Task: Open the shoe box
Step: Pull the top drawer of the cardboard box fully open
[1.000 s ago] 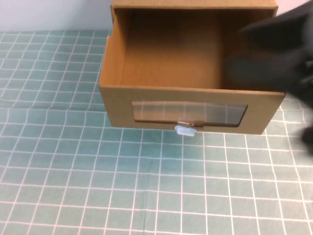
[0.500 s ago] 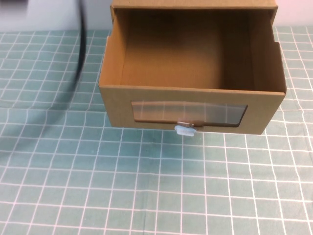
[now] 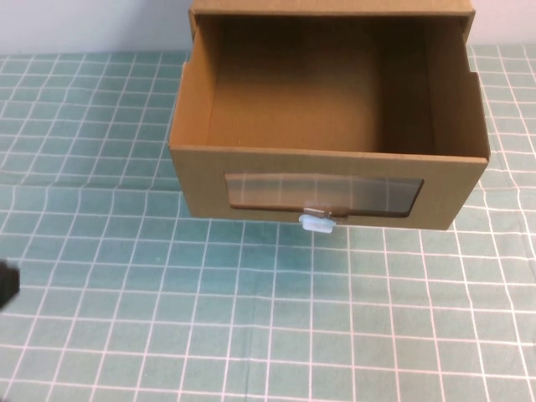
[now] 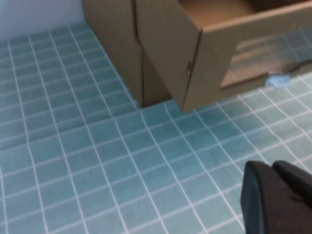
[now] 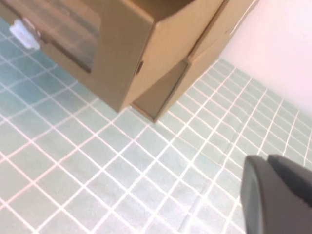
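Pulled back from the open box (image 3: 201, 180), right gripper (image 5: 275, 195) waits at its right, pressed together, empty.
I find the left gripper (image 4: 273, 195) front-left of it; its state I cannot tell.

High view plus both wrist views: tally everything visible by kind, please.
Shoe box: 1, drawer pulled out
Pull tab: 1
Checked cloth: 1
Claws: 2, left claw over the cloth off the box's left side; right claw, shut, off its right side
Total: 5
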